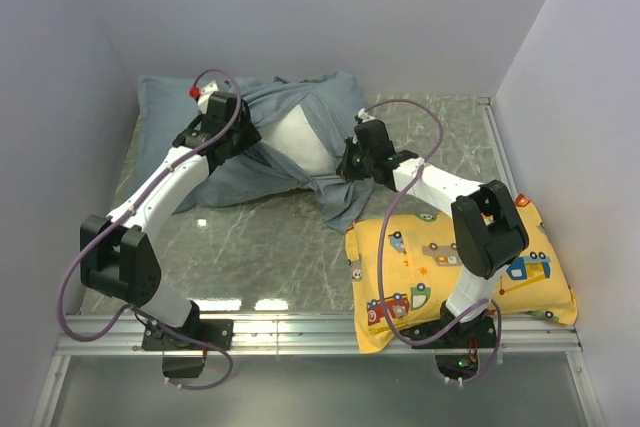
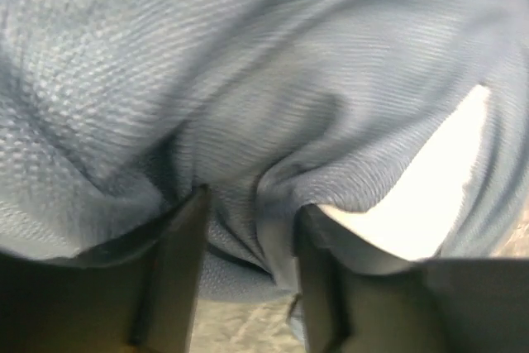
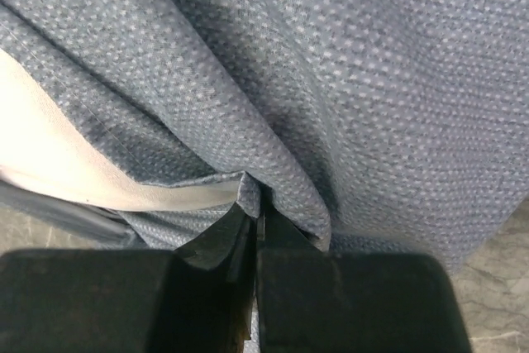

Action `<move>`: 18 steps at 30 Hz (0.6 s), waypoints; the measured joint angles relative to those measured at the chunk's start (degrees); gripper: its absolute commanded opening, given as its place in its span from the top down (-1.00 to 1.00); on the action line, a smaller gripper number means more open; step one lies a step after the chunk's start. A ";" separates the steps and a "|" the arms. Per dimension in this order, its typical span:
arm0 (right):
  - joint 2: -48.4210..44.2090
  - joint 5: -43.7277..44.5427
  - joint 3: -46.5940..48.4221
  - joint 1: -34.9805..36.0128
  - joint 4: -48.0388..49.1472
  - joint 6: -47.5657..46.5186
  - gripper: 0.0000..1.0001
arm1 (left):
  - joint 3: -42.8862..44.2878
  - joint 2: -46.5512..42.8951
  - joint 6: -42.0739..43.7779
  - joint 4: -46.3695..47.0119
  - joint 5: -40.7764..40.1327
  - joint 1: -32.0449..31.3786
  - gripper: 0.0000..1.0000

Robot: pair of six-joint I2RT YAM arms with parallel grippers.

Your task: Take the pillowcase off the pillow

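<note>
Far left of the desk (image 1: 270, 242): the pillowcase (image 1: 170, 117) lies rumpled against the back wall, spreading toward centre. The left hand (image 2: 250, 204) is pressed into its upper left part with fingers (image 2: 186, 262) parted; a fold of cloth hangs in the gap, not pinched. Centre: the pillow (image 1: 300, 137) shows white through the case opening, most of it covered. Right of it, the right hand (image 3: 254, 221) is closed tight on a fold of the pillowcase at the opening's near edge. Near right corner: a yellow pillow (image 1: 400, 247) lies flat, apart from the blue cloth, partly under the right arm.
</note>
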 measured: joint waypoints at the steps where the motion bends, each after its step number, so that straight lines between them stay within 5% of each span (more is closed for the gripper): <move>1: 0.00 -0.37 0.00 -0.13 0.02 0.00 1.00 | 1.22 -0.31 1.27 -0.74 -1.68 -1.05 -0.23; 7: 0.00 -1.53 -0.28 -0.39 0.39 0.02 1.00 | 7.76 -1.16 7.17 -4.90 -10.14 -6.34 -0.54; 18: -0.04 -2.10 -0.28 -0.50 0.42 0.98 1.00 | 15.87 -0.68 15.04 -6.47 -13.35 -21.27 -0.68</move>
